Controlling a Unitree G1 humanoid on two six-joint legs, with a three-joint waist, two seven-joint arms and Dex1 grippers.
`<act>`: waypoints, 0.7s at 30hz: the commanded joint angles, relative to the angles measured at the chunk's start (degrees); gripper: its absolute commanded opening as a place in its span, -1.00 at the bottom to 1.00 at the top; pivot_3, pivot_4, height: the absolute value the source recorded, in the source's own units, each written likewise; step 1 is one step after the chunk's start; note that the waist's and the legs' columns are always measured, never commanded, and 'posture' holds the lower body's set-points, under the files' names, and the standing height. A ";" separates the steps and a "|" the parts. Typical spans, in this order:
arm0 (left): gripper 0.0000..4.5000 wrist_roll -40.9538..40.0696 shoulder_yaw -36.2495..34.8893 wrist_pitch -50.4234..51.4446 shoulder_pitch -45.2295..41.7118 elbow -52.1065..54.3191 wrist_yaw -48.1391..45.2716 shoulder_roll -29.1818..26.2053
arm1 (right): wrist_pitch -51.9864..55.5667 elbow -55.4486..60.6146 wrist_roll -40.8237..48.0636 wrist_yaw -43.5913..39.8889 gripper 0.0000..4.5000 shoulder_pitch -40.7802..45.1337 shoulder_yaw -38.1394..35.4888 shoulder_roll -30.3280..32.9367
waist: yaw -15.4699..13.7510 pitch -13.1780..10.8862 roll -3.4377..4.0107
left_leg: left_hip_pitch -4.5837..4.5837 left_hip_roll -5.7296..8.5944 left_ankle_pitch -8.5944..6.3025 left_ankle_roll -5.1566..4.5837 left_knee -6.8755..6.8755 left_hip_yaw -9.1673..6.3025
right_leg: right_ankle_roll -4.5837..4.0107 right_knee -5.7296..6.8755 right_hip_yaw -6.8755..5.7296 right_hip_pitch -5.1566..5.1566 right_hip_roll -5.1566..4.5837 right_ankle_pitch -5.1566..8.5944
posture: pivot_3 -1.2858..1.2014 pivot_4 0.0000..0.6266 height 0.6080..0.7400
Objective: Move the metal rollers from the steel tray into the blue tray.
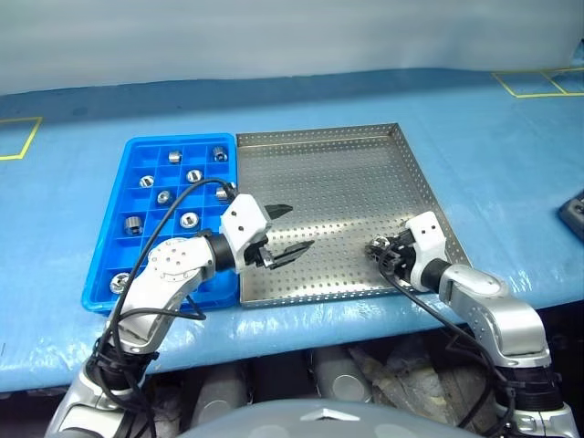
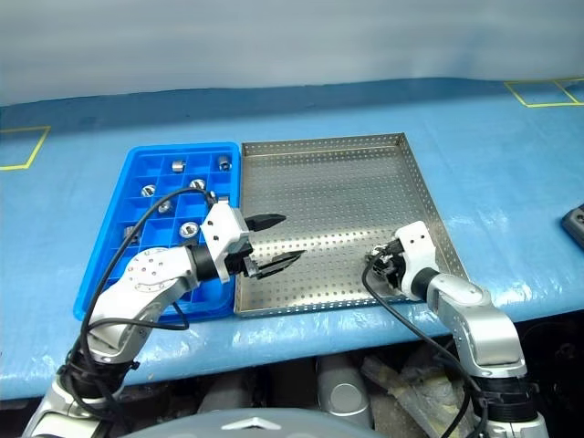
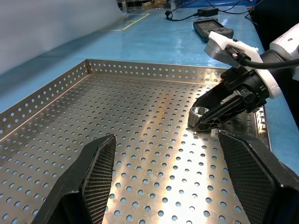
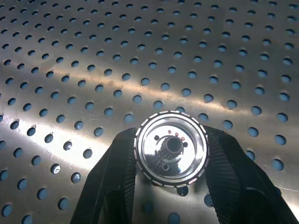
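1. Table (image 1: 511,155): covered in smooth blue sheeting with yellow taped outlines.
2. Steel tray (image 1: 338,173): square, shiny metal, floor perforated with regular round holes, low perforated rim.
3. Blue tray (image 1: 137,151): plastic, gridded into small square compartments, touching the steel tray's left edge; several rollers (image 1: 193,175) sit in separate cells.
4. Left gripper (image 1: 285,230): black fingers apart, empty, above the steel tray's left part.
5. Right gripper (image 4: 170,154): ribbed fingers clamped on one roller (image 4: 171,148), near the steel tray's front right corner; short shiny cylinder, bore facing the wrist camera. No legible writing.
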State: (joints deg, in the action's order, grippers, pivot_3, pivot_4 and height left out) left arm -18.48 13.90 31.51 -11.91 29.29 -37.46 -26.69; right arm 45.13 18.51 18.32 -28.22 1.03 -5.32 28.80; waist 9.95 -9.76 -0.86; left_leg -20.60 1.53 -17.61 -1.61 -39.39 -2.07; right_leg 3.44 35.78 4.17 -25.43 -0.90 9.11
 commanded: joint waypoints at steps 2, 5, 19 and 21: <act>0.69 -0.21 -1.73 -1.06 0.68 3.12 0.42 -0.48 | -1.67 3.01 -0.11 0.44 -0.24 2.36 0.42 0.12 | 0.02 0.00 0.00 | 0.00 0.00 0.00 0.00 0.00 0.01 | 0.01 0.00 0.01 0.00 0.01 -0.01 | -0.11 -0.52 1.00; 0.69 -0.39 -2.67 -0.61 1.99 4.29 0.91 -1.14 | -2.43 4.10 0.49 -0.52 -0.24 4.30 2.10 -0.19 | 0.05 0.00 0.00 | 0.02 -0.04 0.00 0.00 0.00 0.04 | 0.03 0.01 0.05 -0.02 0.04 -0.02 | -0.10 -0.52 1.00; 0.69 -1.54 -20.15 3.59 21.87 17.25 6.55 -7.08 | -10.14 -7.43 -0.53 -8.19 -0.24 25.85 15.51 -8.74 | -3.49 -0.08 -0.14 | 0.04 -0.10 0.00 0.01 0.04 -0.06 | -0.03 0.04 -0.08 -0.11 0.01 -0.03 | 0.06 -0.52 1.00; 0.69 -1.41 -23.06 4.10 24.84 18.63 7.69 -6.92 | -11.67 -9.95 -0.92 -9.88 -0.24 28.67 17.63 -10.40 | -5.01 -0.08 -0.14 | -0.01 -0.05 -0.01 0.01 0.06 -0.17 | -0.10 0.01 -0.25 -0.11 -0.12 -0.01 | 0.07 -0.52 1.00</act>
State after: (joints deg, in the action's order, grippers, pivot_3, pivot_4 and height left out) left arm -19.19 -6.46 35.22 11.93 44.61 -30.86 -33.66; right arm 35.81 9.00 17.45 -36.59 27.76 11.29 19.10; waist 4.94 -9.84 -1.00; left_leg -20.61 1.53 -17.62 -1.61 -39.29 -2.24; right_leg 3.19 35.79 3.89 -25.55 -1.09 9.03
